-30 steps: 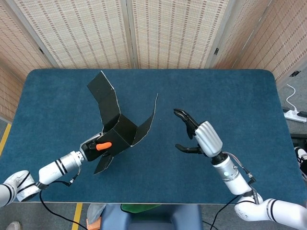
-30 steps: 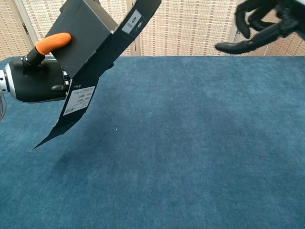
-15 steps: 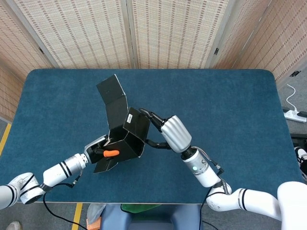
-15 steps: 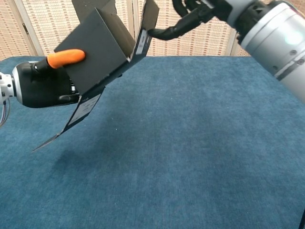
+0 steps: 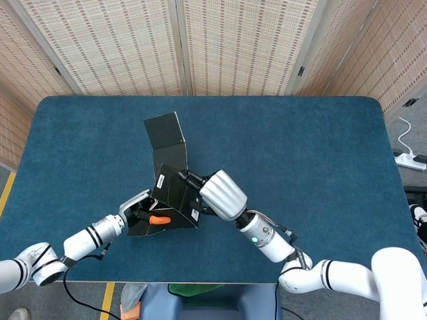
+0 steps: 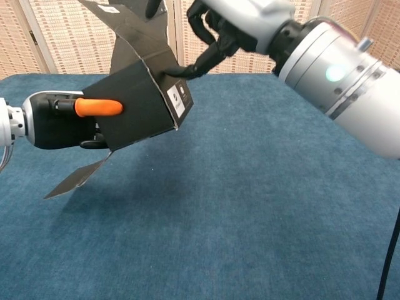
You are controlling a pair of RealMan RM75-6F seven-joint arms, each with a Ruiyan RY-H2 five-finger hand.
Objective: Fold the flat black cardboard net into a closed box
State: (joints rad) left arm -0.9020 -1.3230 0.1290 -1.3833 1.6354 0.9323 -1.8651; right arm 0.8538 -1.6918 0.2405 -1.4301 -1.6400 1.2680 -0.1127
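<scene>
On my chest view I can see a small white label with a round dark mark on the near side panel of the black cardboard box (image 6: pixel 142 103), but the print is too small for me to read. A second white sticker shows on the top of the box in my head view, also illegible.

The box is half-formed and held off the blue table (image 5: pixel 320 167), between my two hands near the table's front-left middle. My left hand (image 6: pixel 62 119) grips it from the left side: an orange-tipped finger (image 6: pixel 99 107) lies flat across the outer face of a panel, the rest of the hand sits behind it. One loose flap hangs down under that hand toward the cloth, and another tall flap stands up and away at the back.

My right hand (image 6: pixel 215 28) reaches in from the right and above, fingers curled, with one dark fingertip (image 6: pixel 184 72) pressing on the top edge of the box's folded side panel. It holds nothing; it only touches the cardboard.
</scene>
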